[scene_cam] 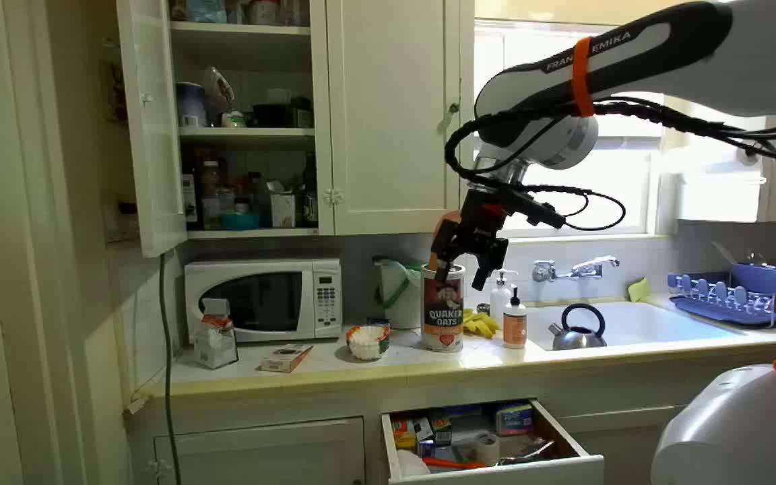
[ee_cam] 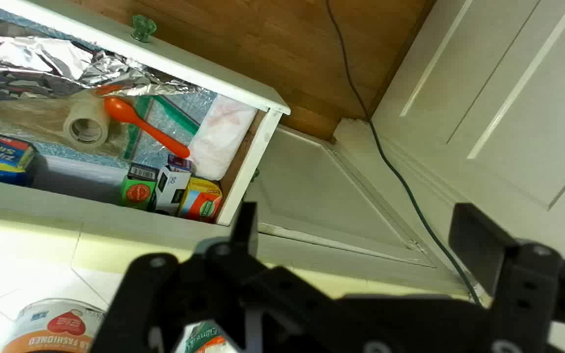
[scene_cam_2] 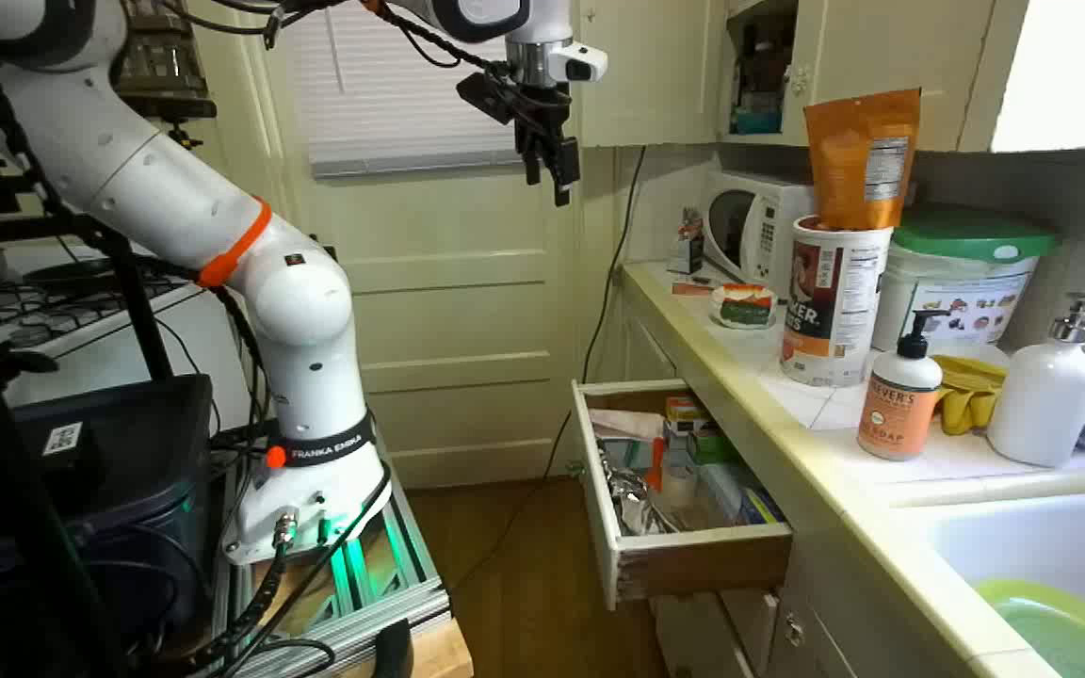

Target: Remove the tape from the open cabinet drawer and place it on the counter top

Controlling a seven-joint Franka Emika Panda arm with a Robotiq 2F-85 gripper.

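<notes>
The roll of tape (ee_cam: 92,109) lies in the open white cabinet drawer (ee_cam: 184,68), beside an orange spoon (ee_cam: 147,128) and crumpled foil (ee_cam: 66,59). The tape also shows in both exterior views (scene_cam: 487,450) (scene_cam_2: 680,485), inside the drawer (scene_cam: 496,473) (scene_cam_2: 604,513). The pale counter top (scene_cam: 388,370) runs above the drawer and shows in an exterior view (scene_cam_2: 787,414). My gripper (scene_cam: 459,276) is open and empty, with its fingers wide apart in the wrist view (ee_cam: 356,215). It hangs well above the drawer and away from the tape.
On the counter stand an oats canister (scene_cam: 443,316) with an orange pouch (scene_cam_2: 858,155) in its top, coffee filters (scene_cam: 368,343), a soap bottle (scene_cam_2: 898,395) and a microwave (scene_cam: 263,296). Small boxes (ee_cam: 169,189) lie in the drawer. A cable (ee_cam: 390,169) hangs by the door.
</notes>
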